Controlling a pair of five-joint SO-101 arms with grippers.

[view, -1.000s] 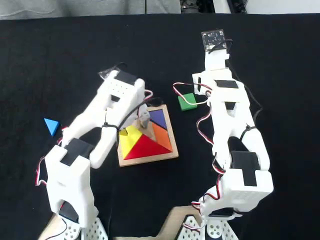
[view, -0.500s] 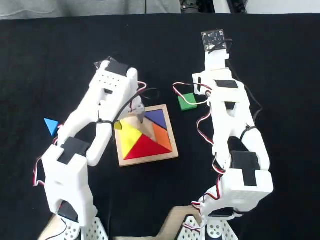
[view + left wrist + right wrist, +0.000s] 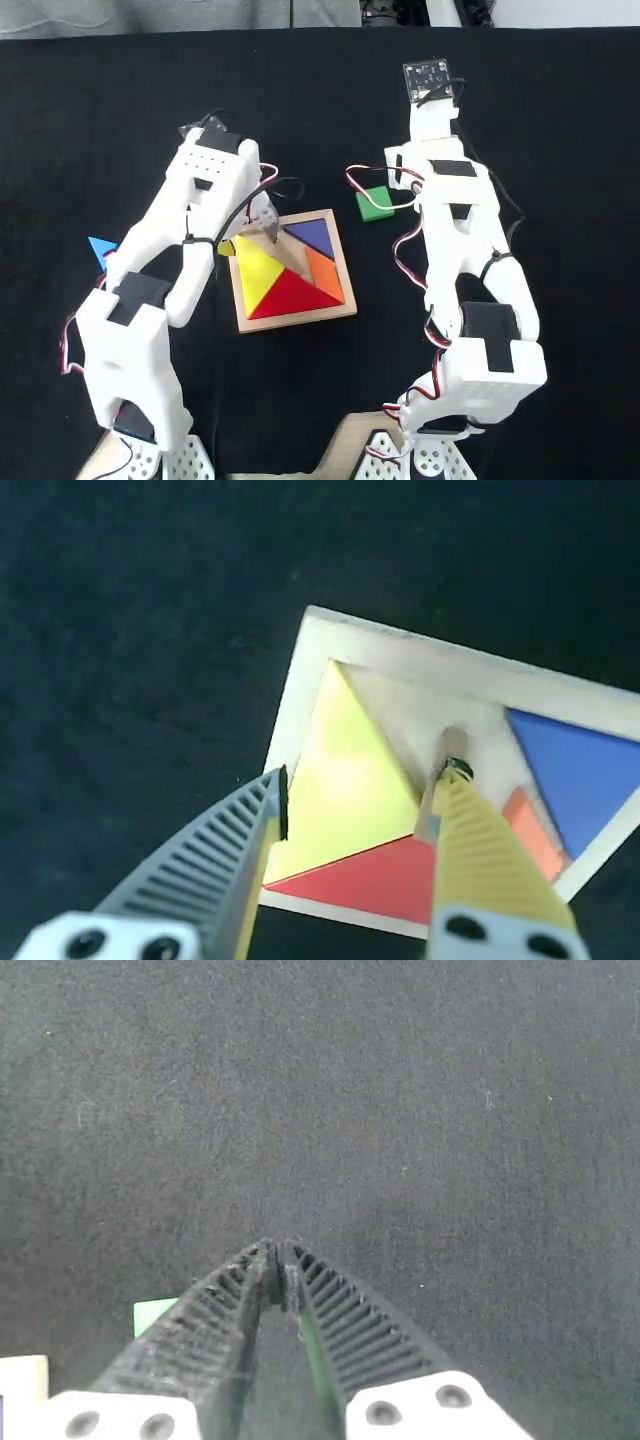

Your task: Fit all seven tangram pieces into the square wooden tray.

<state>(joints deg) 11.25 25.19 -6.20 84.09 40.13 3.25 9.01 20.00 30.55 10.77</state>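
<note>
The square wooden tray [image 3: 297, 316] holds a big yellow triangle [image 3: 257, 276], a big red triangle [image 3: 296, 297], an orange piece [image 3: 323, 272] and a dark blue triangle [image 3: 313, 236]. My left gripper [image 3: 252, 232] hangs open over the tray's far-left corner. Seen from the left wrist, that gripper [image 3: 366, 775] straddles the yellow triangle [image 3: 340, 780]: one finger is over the tray rim [image 3: 400, 650], the other over bare wood. A green square [image 3: 376, 203] lies on the table beside the right arm. A light blue triangle [image 3: 102, 251] lies far to the left. My right gripper [image 3: 272, 1260] is shut and holds nothing.
Black cloth covers the table [image 3: 560, 150]. The right arm [image 3: 455, 215] stands upright right of the tray, its cable running over the green square [image 3: 150, 1312]. Both arm bases sit at the near edge.
The left arm drew back from the tray's middle toward its far-left corner. The yellow triangle, tilted up a second ago, now lies flat in the tray. The right arm stayed still.
</note>
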